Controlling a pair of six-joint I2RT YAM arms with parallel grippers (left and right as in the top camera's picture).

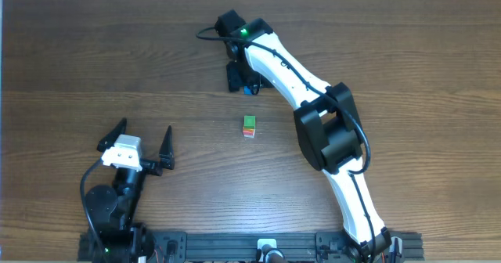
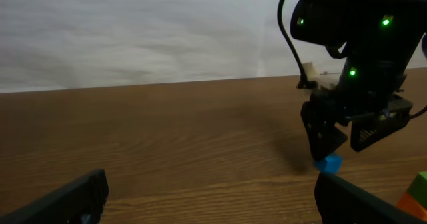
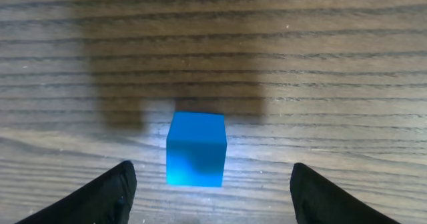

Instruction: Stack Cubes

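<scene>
Right gripper [image 3: 211, 177] jaws wide, with the blue cube [image 3: 195, 151] between them and a clear gap on each side. The cube sits flat on the wood table [image 1: 407, 44], upper centre of the top view. Left gripper [image 1: 142, 138] jaws also wide, holding nothing (lower left). Green cube [image 1: 249, 121] sits on the red cube [image 1: 249, 133] mid-frame, apart from the blue one.

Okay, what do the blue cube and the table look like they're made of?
Blue cube: probably painted wood or matte plastic. The colour is flat and even, the edges are crisp, and it shows a soft glow rather than a hard glare. The look doesn't settle which.
Table: wood or a wood-look laminate. It is dark brown with long parallel grain lines and a faint sheen.
</scene>
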